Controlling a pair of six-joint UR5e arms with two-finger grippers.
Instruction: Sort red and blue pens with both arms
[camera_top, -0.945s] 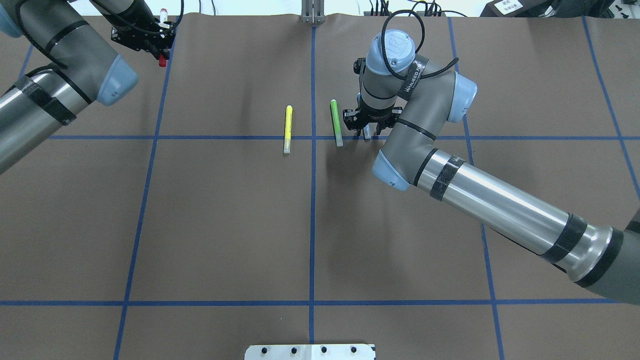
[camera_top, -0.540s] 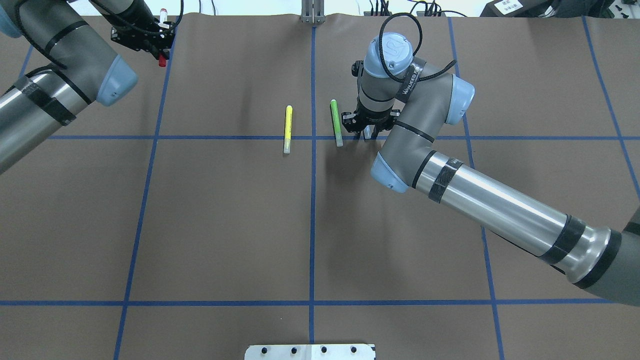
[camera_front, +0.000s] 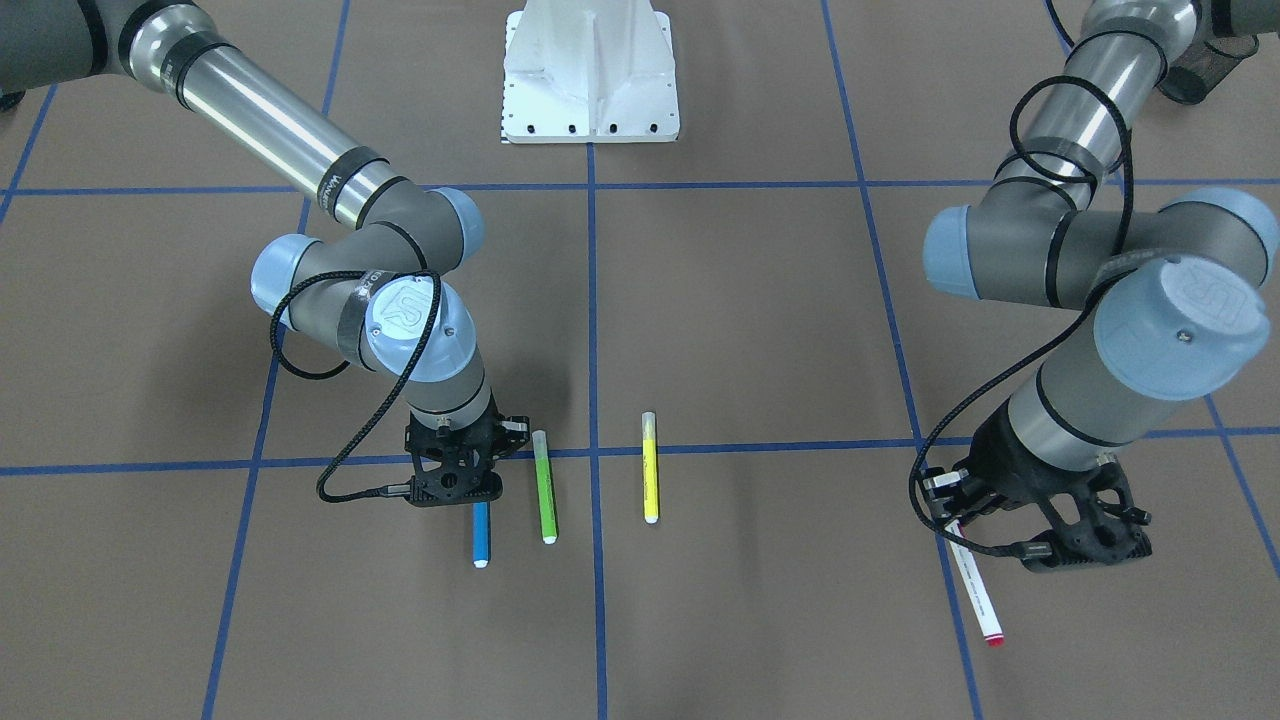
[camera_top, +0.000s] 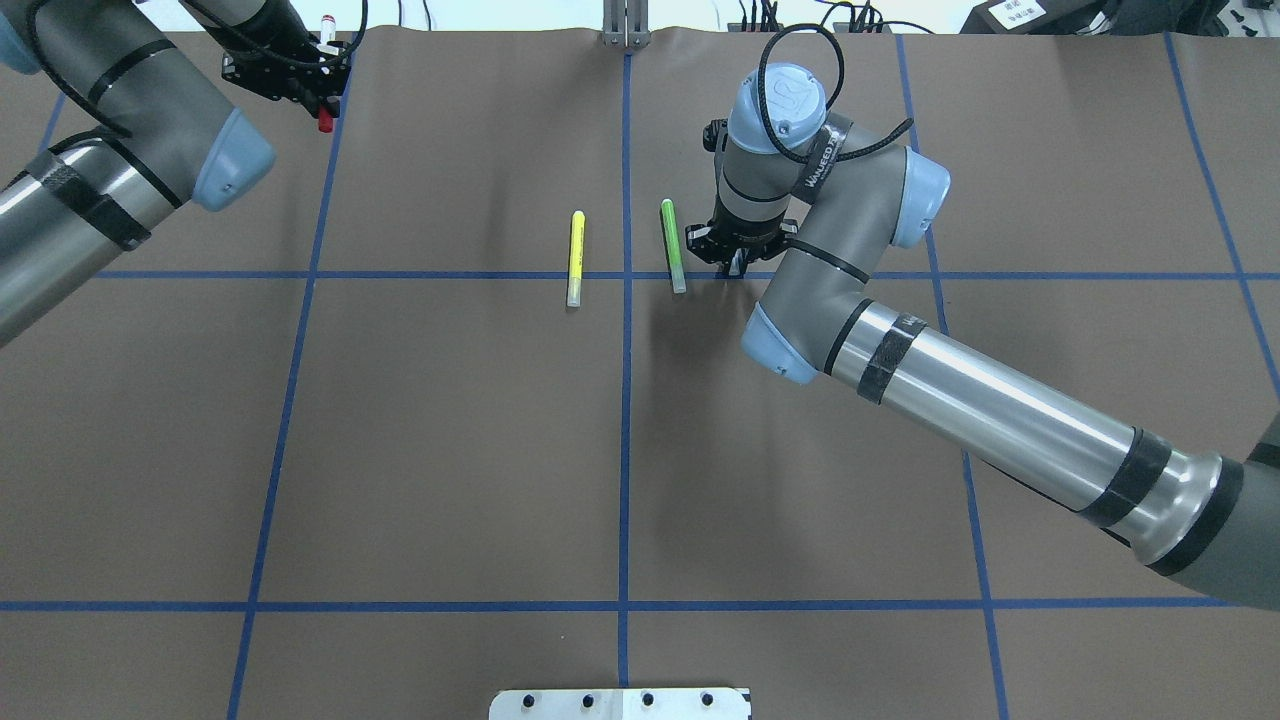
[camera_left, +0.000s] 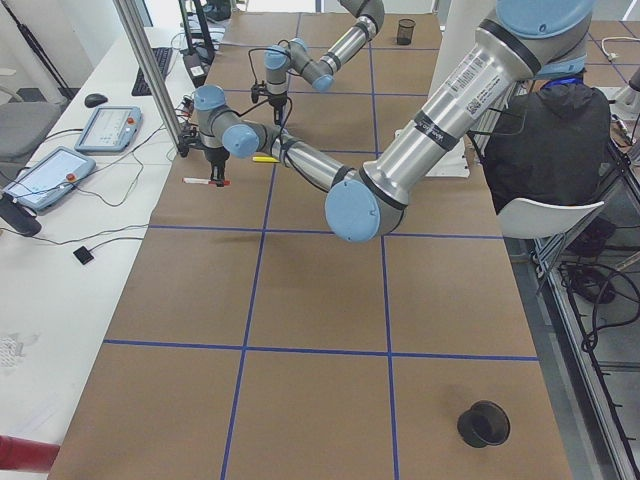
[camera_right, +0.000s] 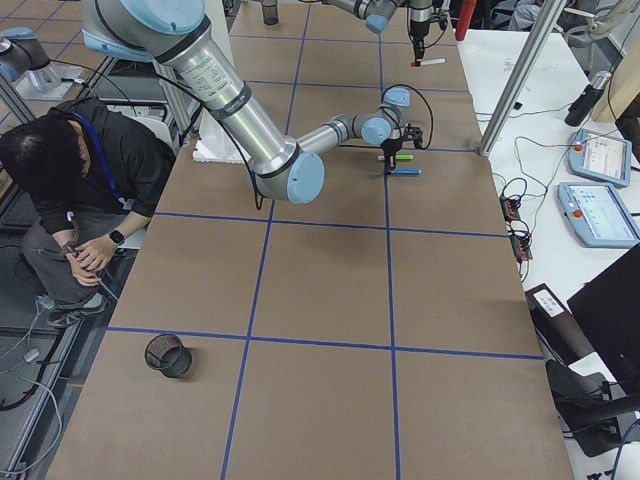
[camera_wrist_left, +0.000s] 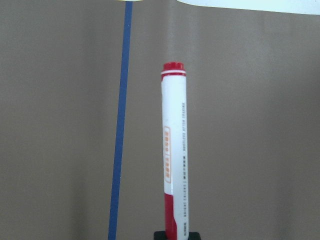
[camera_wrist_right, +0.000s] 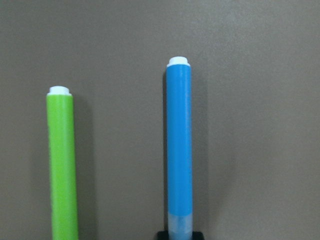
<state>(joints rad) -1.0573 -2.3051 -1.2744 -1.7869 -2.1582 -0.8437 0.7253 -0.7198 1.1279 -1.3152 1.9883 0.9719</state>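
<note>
1. Front view: the right gripper (camera_front: 468, 492) points straight down onto the clear-cap end of the blue pen (camera_front: 481, 535). The pen lies flat on the table (camera_front: 750, 330), just beside the green pen (camera_front: 545, 490), and the yellow pen (camera_front: 650, 470) lies further along. Well apart from these, the left gripper (camera_front: 975, 535) has the red marker (camera_front: 980, 600) clamped near its cap, with the white barrel sticking out.
2. Overhead view: the right gripper's (camera_top: 735, 262) fingers look drawn in tight, so I judge them closed on the blue pen, which the wrist hides here. The left gripper (camera_top: 318, 85) is at the far left corner, and the marker's red cap (camera_top: 325, 122) pokes out beneath it.
3. Left side view: the marker (camera_left: 205, 181) sits level under the near arm's gripper. It clears the table.
4. Right side view: the blue pen (camera_right: 406, 171) lies beside the green one under the near arm's gripper. A person (camera_right: 90, 190) sits beside the table.
5. Left wrist view: the marker (camera_wrist_left: 174, 150) runs out from the grip, with a blue tape line (camera_wrist_left: 122, 120) beside it.
6. Right wrist view: the blue pen (camera_wrist_right: 179, 145) is in the grip and flat on the table. It is parallel to the green pen (camera_wrist_right: 62, 165) and apart from it.
7. Progress, as I judge it: both pens are grasped. The red one is well away from the others, and the blue one is not yet lifted. Carrying and setting down remain.
</note>
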